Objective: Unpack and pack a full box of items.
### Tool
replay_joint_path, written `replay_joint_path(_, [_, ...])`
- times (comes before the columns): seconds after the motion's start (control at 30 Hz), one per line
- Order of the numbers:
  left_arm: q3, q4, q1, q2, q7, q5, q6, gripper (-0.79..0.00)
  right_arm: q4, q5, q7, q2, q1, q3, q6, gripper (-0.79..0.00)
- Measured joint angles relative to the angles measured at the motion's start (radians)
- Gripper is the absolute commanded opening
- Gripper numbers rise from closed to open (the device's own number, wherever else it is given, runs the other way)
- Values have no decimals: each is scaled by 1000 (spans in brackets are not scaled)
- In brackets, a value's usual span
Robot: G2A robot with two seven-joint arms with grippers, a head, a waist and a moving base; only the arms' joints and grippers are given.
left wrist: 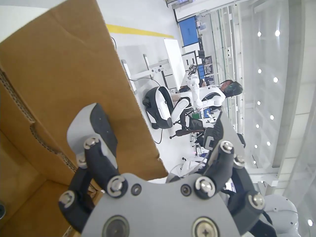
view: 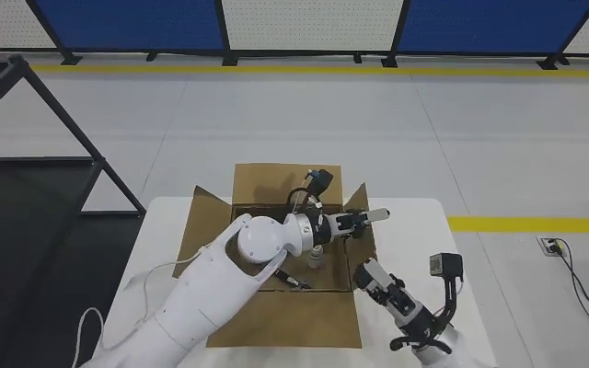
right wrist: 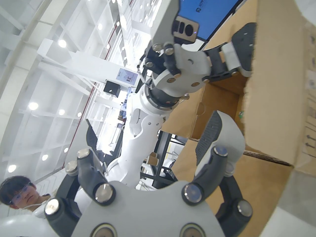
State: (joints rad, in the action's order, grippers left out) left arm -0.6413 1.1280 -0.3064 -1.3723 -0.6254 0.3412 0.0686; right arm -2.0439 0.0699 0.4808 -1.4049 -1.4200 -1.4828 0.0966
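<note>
The white desk (view: 419, 230) carries an open cardboard box (view: 276, 189) in its middle, its rear flap hanging past the desk's far edge and its front flap lying flat toward the near edge. The left arm lies across the box. Its left pincer (left wrist: 158, 128) is spread wide at the box's right flap (view: 359, 198), one finger against its inner face and the other above its top edge. The right pincer (right wrist: 153, 124) is also wide open, holding nothing, just outside the box's right wall near the front-right corner. Small items (view: 315, 261) lie inside the box, too small to identify.
</note>
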Motion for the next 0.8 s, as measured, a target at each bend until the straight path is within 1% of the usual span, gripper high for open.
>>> replay_joint_path(0.1, [-10, -21, 3, -6, -10, 1, 15, 0, 19, 57, -77, -1, 8, 17, -39, 0])
replay_joint_path(0.17, [-24, -24, -3, -6, -6, -4, 24, 0, 35, 69, -122, -3, 15, 26, -54, 0])
replay_joint_path(0.3, [-60, 1, -31, 2, 9, -24, 36, 0, 65, 58, -168, -3, 30, 28, -60, 0])
replay_joint_path(0.43, [-121, 62, -85, 24, 43, -63, 44, 0, 103, 35, -203, -4, 59, 28, -77, 0])
replay_joint_path(0.5, [-168, 107, -128, 41, 66, -87, 45, 0, 126, 22, -230, -6, 77, 29, -91, 0])
replay_joint_path(0.6, [-257, 188, -212, 71, 114, -117, 41, 0, 150, -19, -258, -8, 96, 32, -91, 0])
replay_joint_path(0.67, [-292, 230, -258, 80, 136, -121, 37, 0, 152, -24, -258, -9, 97, 32, -91, 0])
replay_joint_path(0.8, [-288, 219, -247, 79, 134, -121, 37, 0, 152, -23, -257, -9, 97, 32, -91, 0])
